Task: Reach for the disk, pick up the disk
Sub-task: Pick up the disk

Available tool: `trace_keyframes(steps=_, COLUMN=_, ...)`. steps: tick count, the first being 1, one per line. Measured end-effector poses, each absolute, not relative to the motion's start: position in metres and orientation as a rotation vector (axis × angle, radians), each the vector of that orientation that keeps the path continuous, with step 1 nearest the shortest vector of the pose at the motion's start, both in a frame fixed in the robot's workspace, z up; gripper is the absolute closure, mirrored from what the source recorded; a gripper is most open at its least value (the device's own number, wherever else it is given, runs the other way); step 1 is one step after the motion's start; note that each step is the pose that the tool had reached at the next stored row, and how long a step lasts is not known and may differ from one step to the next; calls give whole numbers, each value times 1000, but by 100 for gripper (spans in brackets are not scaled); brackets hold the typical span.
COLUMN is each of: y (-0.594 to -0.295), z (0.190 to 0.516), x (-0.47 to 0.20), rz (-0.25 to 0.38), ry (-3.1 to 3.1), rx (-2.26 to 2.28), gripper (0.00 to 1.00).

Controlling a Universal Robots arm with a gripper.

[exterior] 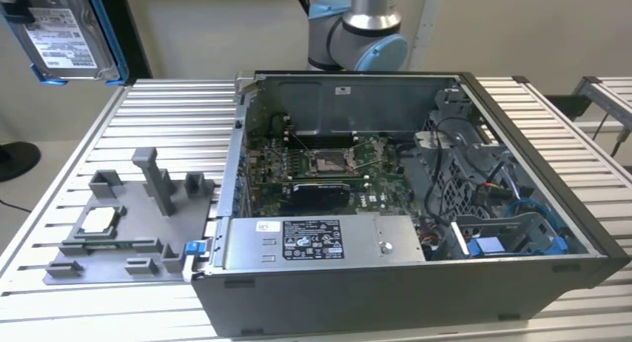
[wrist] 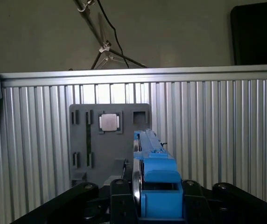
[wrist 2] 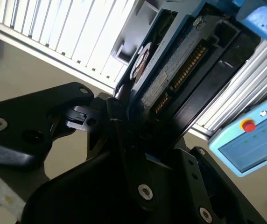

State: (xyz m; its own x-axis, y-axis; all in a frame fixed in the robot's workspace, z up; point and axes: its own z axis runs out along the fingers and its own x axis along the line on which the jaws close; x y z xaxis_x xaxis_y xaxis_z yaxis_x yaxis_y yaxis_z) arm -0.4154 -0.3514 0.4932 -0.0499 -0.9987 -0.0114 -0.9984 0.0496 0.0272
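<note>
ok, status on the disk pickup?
Gripper shut on the disk. Disk held in the air above the table, apart from the grey fixture. Nothing in the way.

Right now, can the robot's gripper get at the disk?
Apparently yes, it has it already: in the first wrist view the disk sits clamped between the black fingers of the gripper, nothing in the way.

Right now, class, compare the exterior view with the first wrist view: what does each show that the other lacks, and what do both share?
Exterior view adds: the open computer case, its motherboard, and the arm's base behind it. First wrist view adds: the gripper shut on the disk, seen edge-on, and a tripod stand on the floor. Shared: the disk held in the air, and the grey fixture carrying the square chip.
</note>
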Motion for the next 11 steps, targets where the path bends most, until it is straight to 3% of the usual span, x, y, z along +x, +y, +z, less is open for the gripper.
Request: trace_keyframes(steps=11, y=-351, z=493, x=-404, rz=-43, ry=-2268, rx=2158, gripper=100)
